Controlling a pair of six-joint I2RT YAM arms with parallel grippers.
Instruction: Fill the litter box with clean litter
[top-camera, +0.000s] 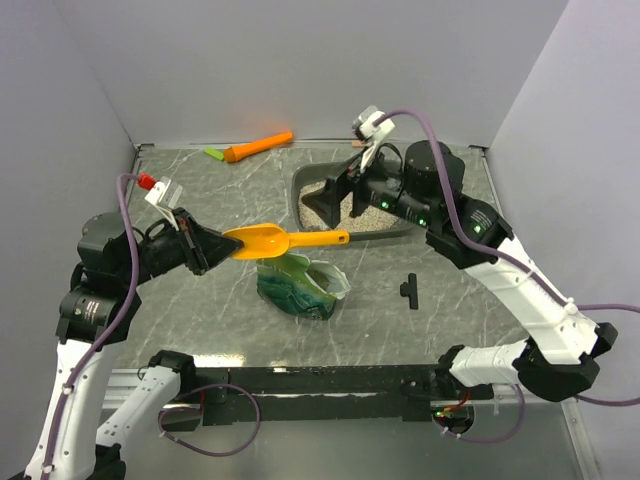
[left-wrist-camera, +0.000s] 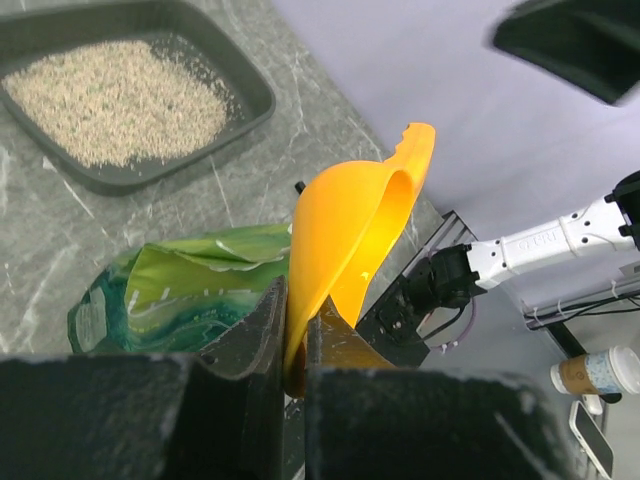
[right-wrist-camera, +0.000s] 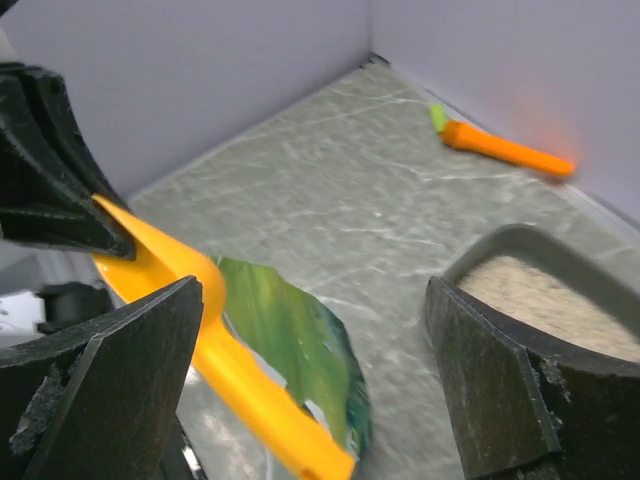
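Left tool (top-camera: 212, 248) pinches the orange scoop (top-camera: 290, 240) by its bowl, above the green bag (top-camera: 297, 287). Right tool (top-camera: 340, 198) hangs spread past the handle (top-camera: 325, 238), over the litter box (top-camera: 303, 178) and its thin litter (top-camera: 372, 224). Better, I'd judge, to grip the handle before dipping.

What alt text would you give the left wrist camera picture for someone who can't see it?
The left gripper pinches a yellow-orange scoop, seen edge-on, over an open green bag on the marbled table. At upper left, a dark grey litter box holds a layer of beige litter.
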